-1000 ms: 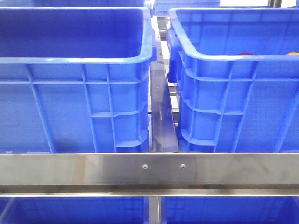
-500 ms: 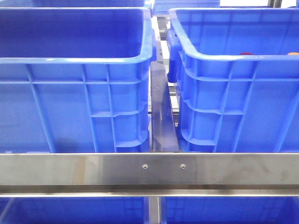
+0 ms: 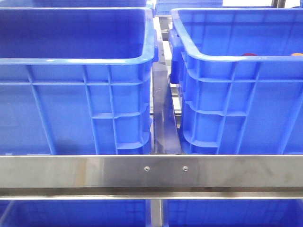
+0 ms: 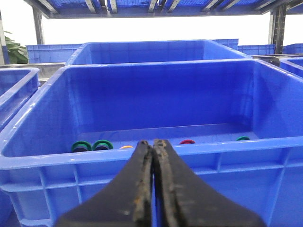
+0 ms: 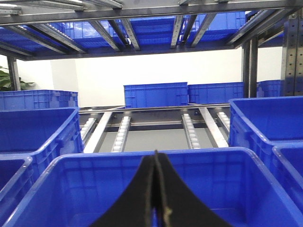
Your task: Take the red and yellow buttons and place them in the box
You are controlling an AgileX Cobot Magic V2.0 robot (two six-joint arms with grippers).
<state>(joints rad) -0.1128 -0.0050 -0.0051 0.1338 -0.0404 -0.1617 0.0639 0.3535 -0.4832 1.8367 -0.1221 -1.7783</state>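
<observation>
Two blue crates side by side behind a steel rail, both grippers clenched on nothing.

At nine o'clock in the front view stands the box (image 3: 75, 71); at three o'clock the second crate (image 3: 236, 94) holds the red button (image 3: 249, 55) and the yellow button (image 3: 297, 55) just behind its near rim. The left gripper (image 4: 153, 144) and the right gripper (image 5: 156, 156) each have their fingers pressed together, holding nothing.
</observation>
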